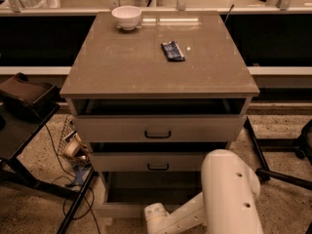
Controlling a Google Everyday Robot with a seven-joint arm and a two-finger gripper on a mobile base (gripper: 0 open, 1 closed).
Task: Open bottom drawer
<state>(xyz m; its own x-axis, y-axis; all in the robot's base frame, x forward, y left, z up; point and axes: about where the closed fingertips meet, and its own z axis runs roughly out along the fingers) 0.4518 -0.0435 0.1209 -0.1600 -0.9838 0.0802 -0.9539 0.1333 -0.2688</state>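
The bottom drawer (118,209) of the grey-beige cabinet is pulled out toward me, and its plain flat tray (146,193) shows inside. Its handle is hidden. The two taller drawers above, the top drawer (157,129) and the middle drawer (157,162), stand slightly ajar, each with a black handle. My white arm (229,191) reaches in from the lower right. Its wrist joint (157,217) sits at the front of the bottom drawer. My gripper is out of view, below the picture's bottom edge past the wrist.
A white bowl (126,17) and a blue packet (172,50) lie on the cabinet top (122,67). A black stand with a dark bag (24,94) is at the left, with cables and clutter (73,152) on the floor. Black chair legs (273,172) are at the right.
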